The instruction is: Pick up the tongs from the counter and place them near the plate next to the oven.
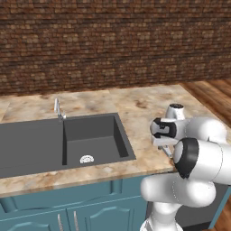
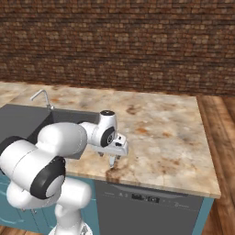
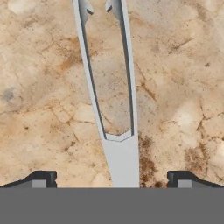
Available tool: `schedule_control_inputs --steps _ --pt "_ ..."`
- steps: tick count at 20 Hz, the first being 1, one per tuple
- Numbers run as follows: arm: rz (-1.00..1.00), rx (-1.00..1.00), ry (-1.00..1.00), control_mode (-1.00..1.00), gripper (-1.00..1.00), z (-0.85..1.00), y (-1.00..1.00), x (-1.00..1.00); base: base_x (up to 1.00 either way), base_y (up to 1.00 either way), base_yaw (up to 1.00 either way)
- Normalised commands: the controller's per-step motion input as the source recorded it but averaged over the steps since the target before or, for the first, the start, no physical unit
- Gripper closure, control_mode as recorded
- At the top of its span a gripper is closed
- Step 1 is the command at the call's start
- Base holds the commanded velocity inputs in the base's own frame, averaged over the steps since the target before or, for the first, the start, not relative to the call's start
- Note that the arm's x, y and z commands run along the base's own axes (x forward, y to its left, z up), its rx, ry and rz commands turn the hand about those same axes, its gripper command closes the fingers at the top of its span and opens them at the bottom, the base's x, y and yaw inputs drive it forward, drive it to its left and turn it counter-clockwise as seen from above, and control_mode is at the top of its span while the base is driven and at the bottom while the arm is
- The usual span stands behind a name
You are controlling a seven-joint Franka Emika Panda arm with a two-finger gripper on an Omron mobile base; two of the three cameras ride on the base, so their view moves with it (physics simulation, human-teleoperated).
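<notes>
**Tongs Not Yet Gripped: Pickup Pending**

I am hovering my gripper (image 3: 112, 179) low over the counter (image 2: 170, 124), close to its front edge, with the jaws standing wide apart and nothing between them held. In the hand view the tongs (image 3: 111, 87) are lying flat on the marbled stone, their joined end pointing toward me and sitting midway between my two fingertips (image 3: 43, 178), the two arms running away from me. I am judging the approach as nearly lined up; the closing, the lift, the carry and the set-down are all still outstanding.

In the base views I am working to the right of the sink (image 1: 54, 144) and its faucet (image 1: 57, 109).

I am finding no brand, label or legible writing; the marks on the dark panel (image 2: 147, 198) under the counter are too small to read.
</notes>
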Motion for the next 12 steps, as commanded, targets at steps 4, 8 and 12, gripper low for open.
schedule_control_inputs --steps 4,8,12 --pt "0.00 -0.01 0.00 -1.00 -1.00 -0.10 0.00 0.19 0.00 0.00 0.00" --pt "0.00 0.00 0.00 -1.00 -1.00 -0.24 0.00 0.13 0.00 0.00 0.00" --pt "0.00 0.00 0.00 -1.00 -1.00 -0.41 0.00 0.00 0.00 0.00 0.00"
